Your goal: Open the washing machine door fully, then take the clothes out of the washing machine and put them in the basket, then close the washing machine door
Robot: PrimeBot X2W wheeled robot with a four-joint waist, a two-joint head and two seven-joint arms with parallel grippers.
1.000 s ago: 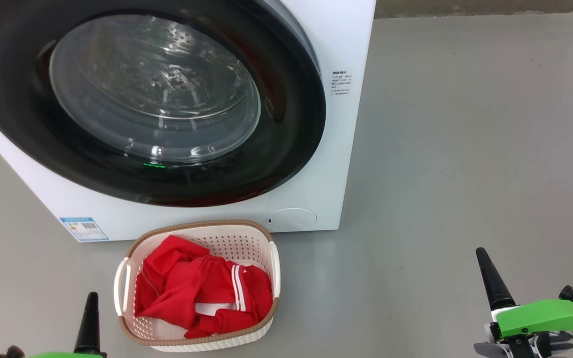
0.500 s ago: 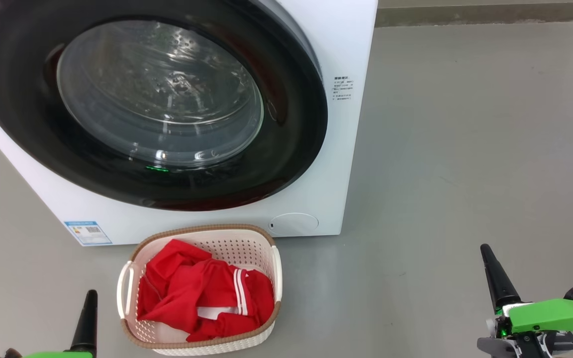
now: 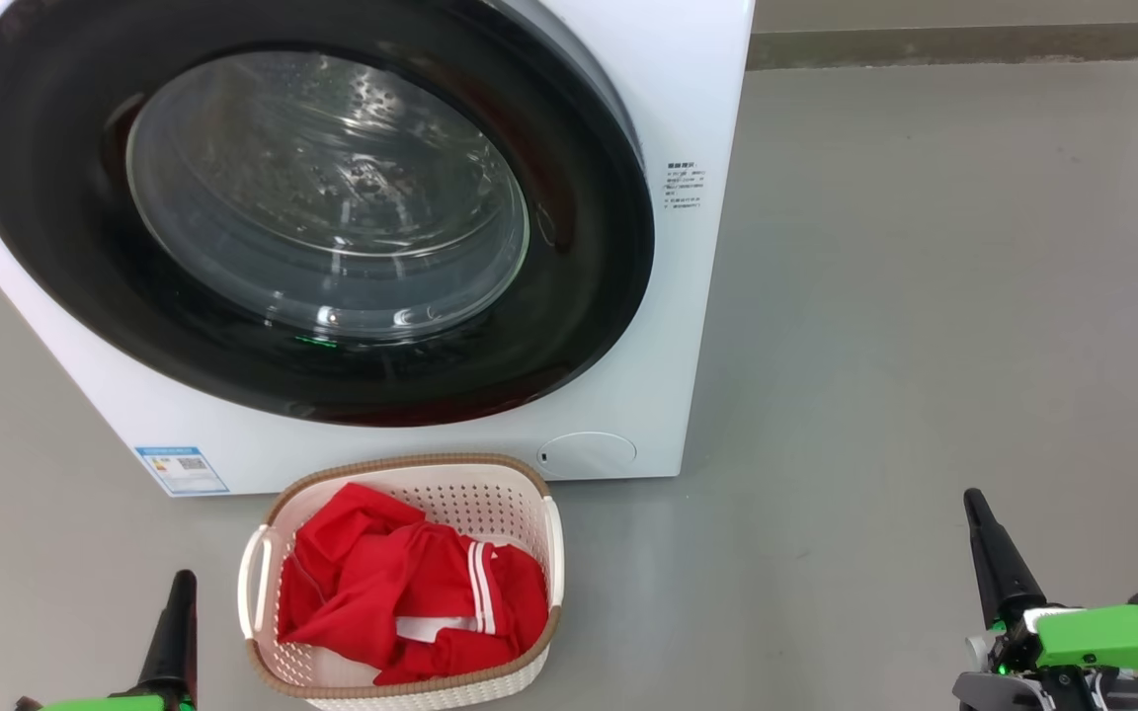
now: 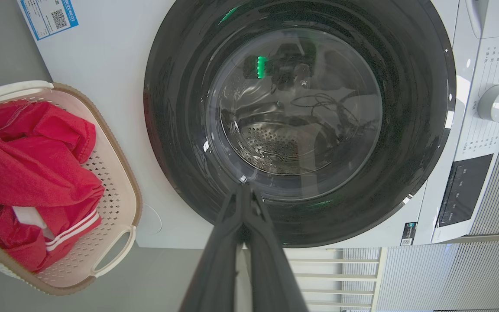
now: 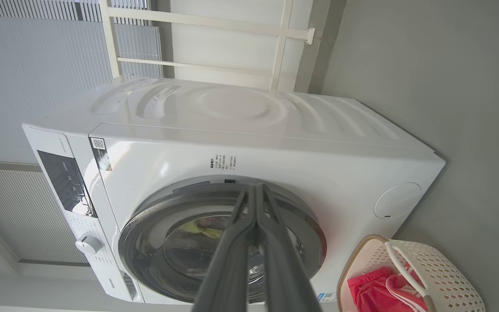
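The white washing machine (image 3: 692, 109) stands in front of me with its black-rimmed round door (image 3: 589, 257) flush against the front, the steel drum dim behind the glass. Just before it on the floor sits the cream basket (image 3: 411, 462), with the red clothes (image 3: 381, 592) piled inside, white stripes showing. My left gripper (image 3: 181, 581) is shut with nothing in it, low beside the basket's left handle. Also shut and holding nothing, my right gripper (image 3: 972, 497) hangs well right of the basket. The left wrist view has the door (image 4: 405, 182), basket (image 4: 124, 186), clothes (image 4: 28, 173) and shut fingertips (image 4: 237, 203).
Bare grey floor (image 3: 925, 296) spreads to the right of the machine. A dark skirting strip (image 3: 974, 44) runs along the back. The machine's dial (image 4: 494, 103) and dark control panel (image 4: 461, 190) face me. A white railing (image 5: 215, 21) stands behind the machine.
The whole head picture has slid down and right a little, so the camera moved. Door, basket and clothes stay put. Both grippers remain shut.
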